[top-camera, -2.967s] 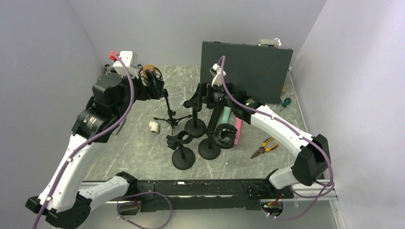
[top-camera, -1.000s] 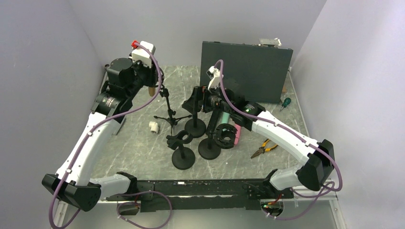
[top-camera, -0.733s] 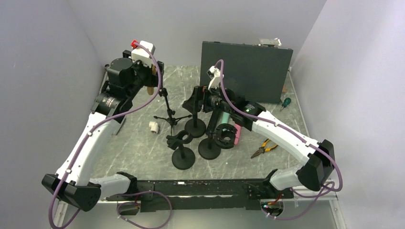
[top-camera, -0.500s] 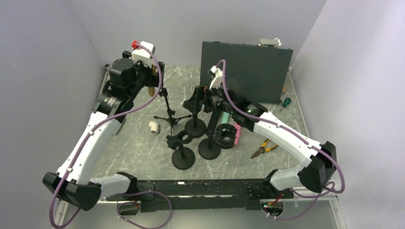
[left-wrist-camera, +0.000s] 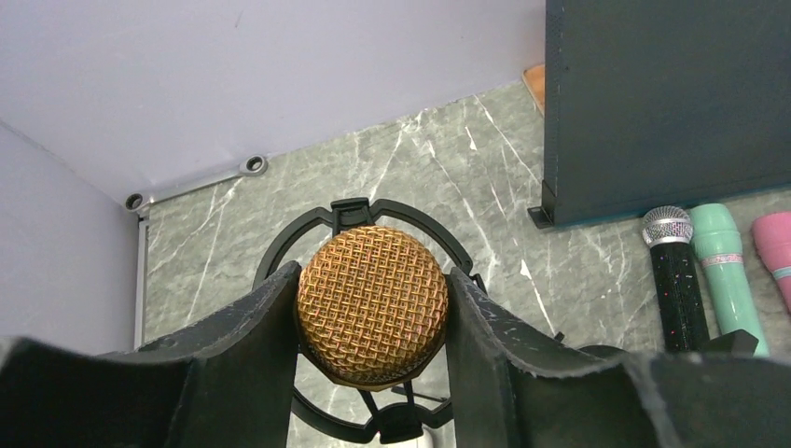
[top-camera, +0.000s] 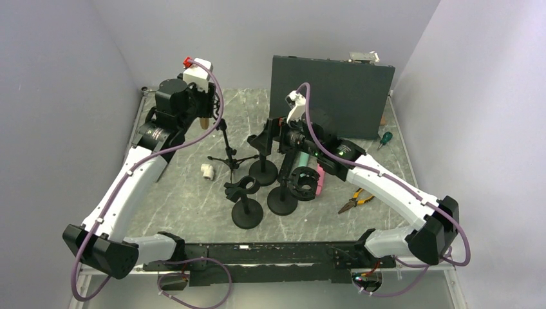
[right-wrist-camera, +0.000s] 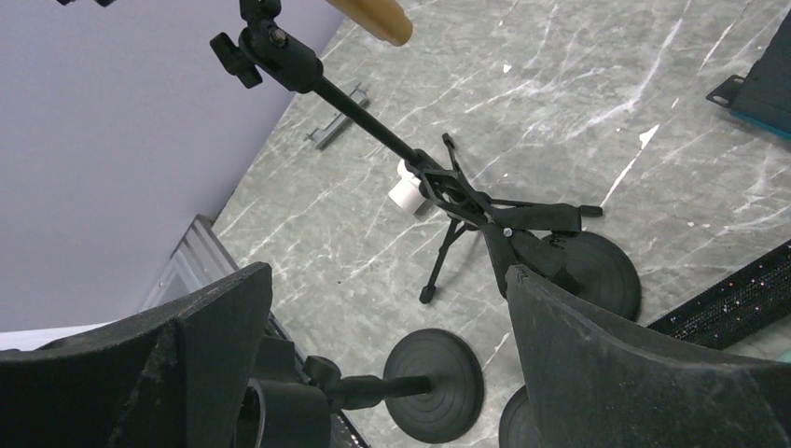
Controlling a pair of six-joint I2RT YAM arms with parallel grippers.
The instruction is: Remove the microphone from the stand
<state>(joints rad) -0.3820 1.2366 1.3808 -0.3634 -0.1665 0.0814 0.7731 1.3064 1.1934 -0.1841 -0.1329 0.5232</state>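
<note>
both arms have edged slightly right this last second. left claw (left-wrist-camera: 373,289) pinches the gold microphone (left-wrist-camera: 372,322) by its head between its fingers (left-wrist-camera: 247,341); the handle hangs below it, still in the stand's ring mount. right claw (right-wrist-camera: 382,273) gapes empty. removal is only starting.

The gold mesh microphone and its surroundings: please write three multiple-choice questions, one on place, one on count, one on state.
1. Where is the round gold mesh microphone relative to the left pincer?
A. far beneath it
B. inside its grip
C. behind it
2. How many handheld microphones lie by the dark flat panel?
A. one
B. five
C. three
3. The right pincer is:
A. open, empty
B. shut tight, empty
C. shut on a cup
Answers: 1 B, its fingers press both sides of the mesh; 2 C, one black, one teal, one pink; 3 A, the jaws stand wide and hold nothing.
</note>
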